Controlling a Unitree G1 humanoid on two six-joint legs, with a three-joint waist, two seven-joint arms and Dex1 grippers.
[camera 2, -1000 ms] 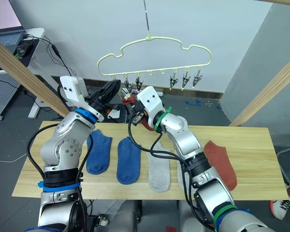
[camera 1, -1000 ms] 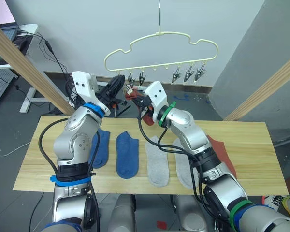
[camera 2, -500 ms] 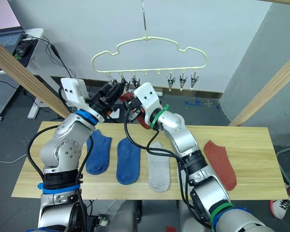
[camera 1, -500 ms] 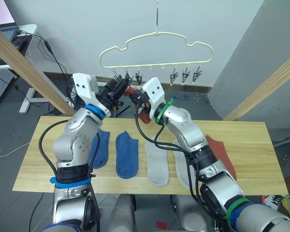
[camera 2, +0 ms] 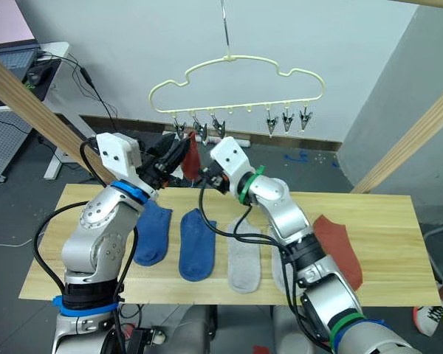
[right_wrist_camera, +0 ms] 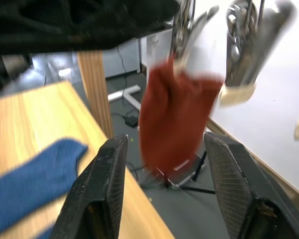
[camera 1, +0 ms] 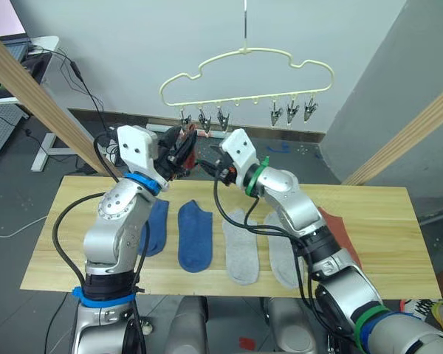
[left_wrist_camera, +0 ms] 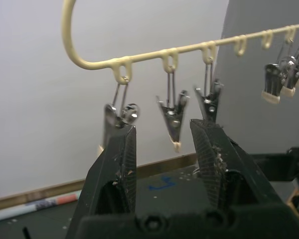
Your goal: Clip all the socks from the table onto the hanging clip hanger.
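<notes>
The pale yellow-green clip hanger (camera 1: 244,51) hangs above the table's (camera 1: 384,273) far edge. A rust red sock (camera 2: 193,157) dangles from one of its left-hand clips, also seen in the right wrist view (right_wrist_camera: 174,114). My left gripper (camera 2: 179,151) is open just below the left clips (left_wrist_camera: 172,112). My right gripper (camera 2: 205,173) is open beside the hanging sock and apart from it. On the planks lie two blue socks (camera 1: 156,225) (camera 1: 194,234), two light grey socks (camera 1: 241,247) (camera 1: 280,254) and a rust red sock (camera 1: 340,236) partly behind my right arm.
Thick wooden frame beams slant at the left (camera 1: 44,110) and the right (camera 1: 406,140). A small white desk (camera 1: 29,44) with cables stands at the back left. Three silver clips (camera 1: 292,112) hang bare on the hanger's right side.
My right gripper has let go of the rust red sock, which now hangs from a clip. My left gripper has opened off the clip. Both grippers have drawn back a little lower.
</notes>
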